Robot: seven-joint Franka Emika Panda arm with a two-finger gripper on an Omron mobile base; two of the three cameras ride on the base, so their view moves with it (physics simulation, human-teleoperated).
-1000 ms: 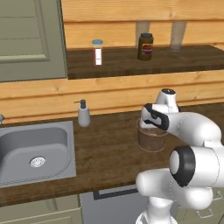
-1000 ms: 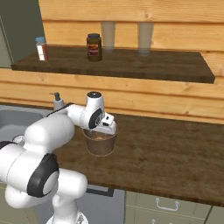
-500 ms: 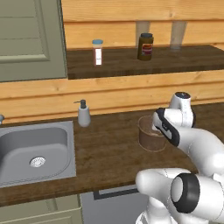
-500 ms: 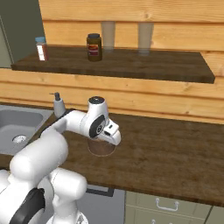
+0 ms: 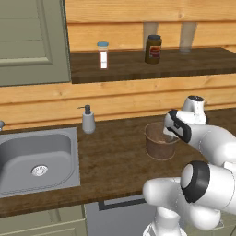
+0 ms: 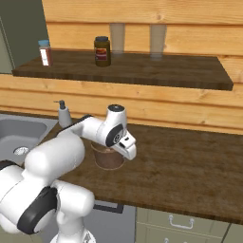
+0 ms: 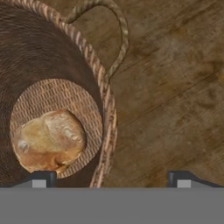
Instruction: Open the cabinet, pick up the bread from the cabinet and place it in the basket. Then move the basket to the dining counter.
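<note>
Here the hand (image 7: 111,178) straddles the basket (image 7: 105,94) rim

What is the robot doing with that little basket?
The robot arm holds its gripper just above the basket on the dark wooden worktop beside the sink. The bread already lies on the basket's bottom. The fingers are spread, one on each side of the basket's rim, gripping nothing yet. It looks ready to grab the rim.

Kitchen: steel sink (image 5: 37,159), wooden worktop (image 5: 120,156)
</note>
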